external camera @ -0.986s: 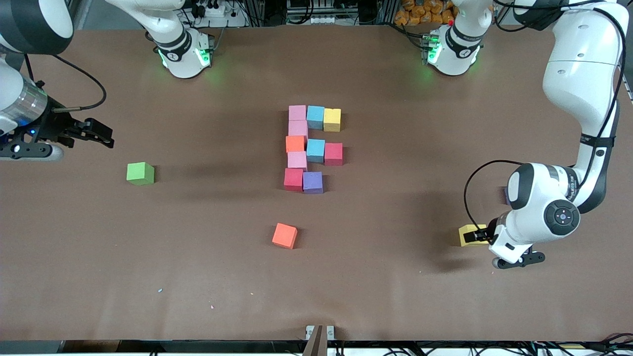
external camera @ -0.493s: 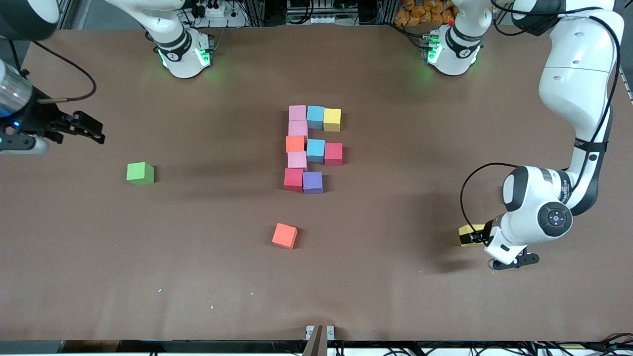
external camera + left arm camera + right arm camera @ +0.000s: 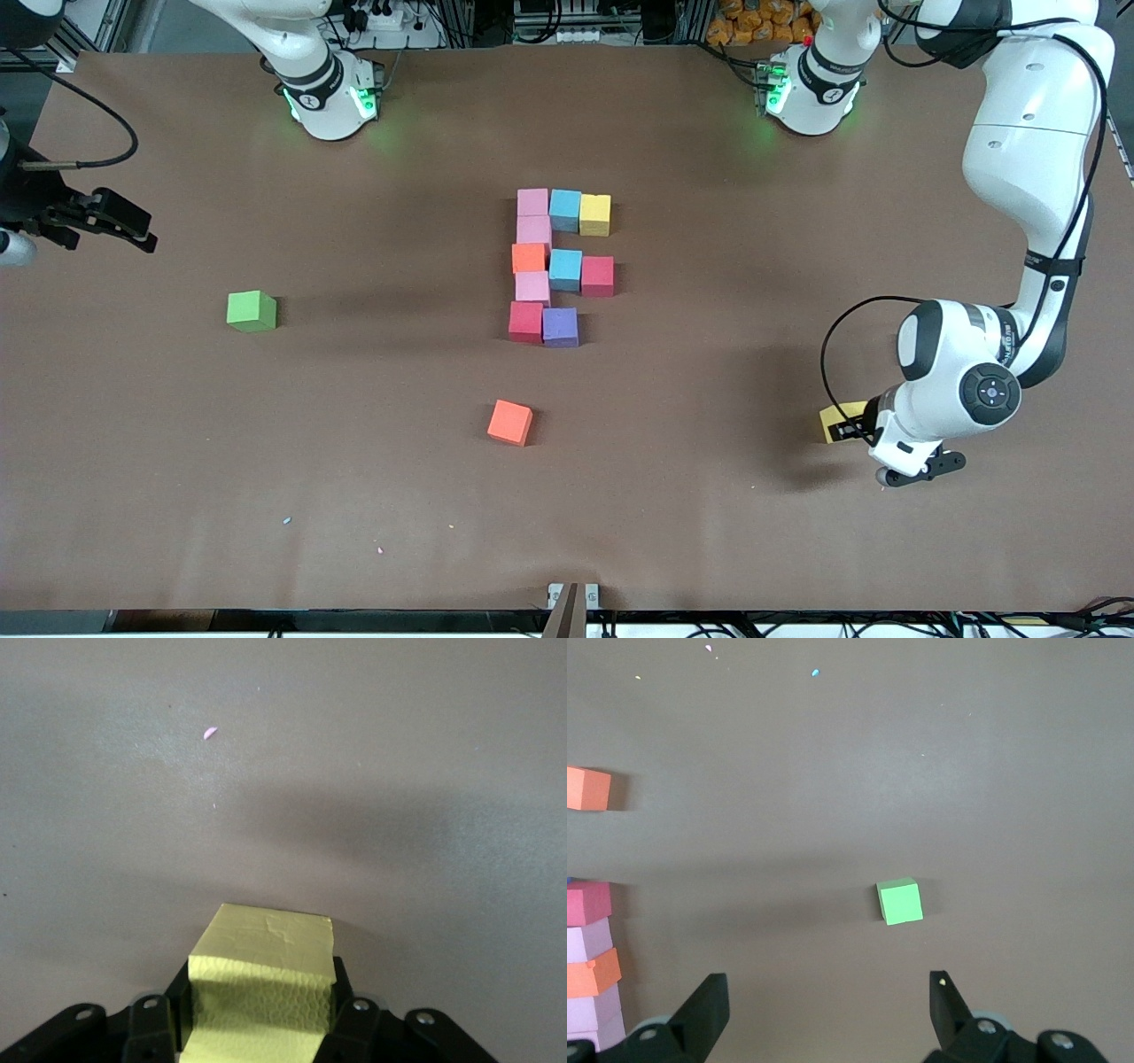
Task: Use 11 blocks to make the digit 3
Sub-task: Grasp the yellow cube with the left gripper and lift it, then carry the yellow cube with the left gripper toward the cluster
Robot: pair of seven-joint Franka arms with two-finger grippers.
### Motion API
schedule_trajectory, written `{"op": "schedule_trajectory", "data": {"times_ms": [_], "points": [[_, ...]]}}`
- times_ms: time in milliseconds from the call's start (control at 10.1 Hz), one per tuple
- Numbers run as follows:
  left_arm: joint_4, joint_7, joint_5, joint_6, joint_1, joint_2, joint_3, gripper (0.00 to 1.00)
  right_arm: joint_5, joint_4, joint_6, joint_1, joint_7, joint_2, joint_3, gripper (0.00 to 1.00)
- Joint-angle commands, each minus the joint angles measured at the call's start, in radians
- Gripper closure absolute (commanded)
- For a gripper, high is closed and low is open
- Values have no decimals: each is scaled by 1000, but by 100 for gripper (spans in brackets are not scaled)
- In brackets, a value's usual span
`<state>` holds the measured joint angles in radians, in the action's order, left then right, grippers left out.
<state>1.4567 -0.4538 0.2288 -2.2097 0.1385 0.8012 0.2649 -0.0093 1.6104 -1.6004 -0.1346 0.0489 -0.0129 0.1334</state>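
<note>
Left wrist view: left gripper (image 3: 261, 1028) closing on yellow block (image 3: 262, 983) at table (image 3: 709, 496) level, well apart from the unfinished digit (image 3: 558, 266); next, probably lift and carry beside purple block (image 3: 560, 326); right gripper (image 3: 828, 1010) waits, spread wide, empty.

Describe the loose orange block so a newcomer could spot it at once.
Start at the cluster of coloured blocks in the middle of the table. Come toward the front camera past the purple block: the orange block sits alone there on bare tabletop, turned slightly askew and touching nothing, unlike the orange one inside the cluster.
</note>
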Motion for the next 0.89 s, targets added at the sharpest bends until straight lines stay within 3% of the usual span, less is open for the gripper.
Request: {"op": "schedule_trajectory", "data": {"times_ms": [0,493,789], "points": [[-1,-105,7,14,-7,-19,7,91,-20,-20,14,1,5,16,6,0],[-2,-937,9,151,-17,-68,268,91,-21,-38,3,1,0,36,9,0],[-3,-1369,11,150,-88,-68,319,91,-20,-41,-6,1,5,57,9,0]]}}
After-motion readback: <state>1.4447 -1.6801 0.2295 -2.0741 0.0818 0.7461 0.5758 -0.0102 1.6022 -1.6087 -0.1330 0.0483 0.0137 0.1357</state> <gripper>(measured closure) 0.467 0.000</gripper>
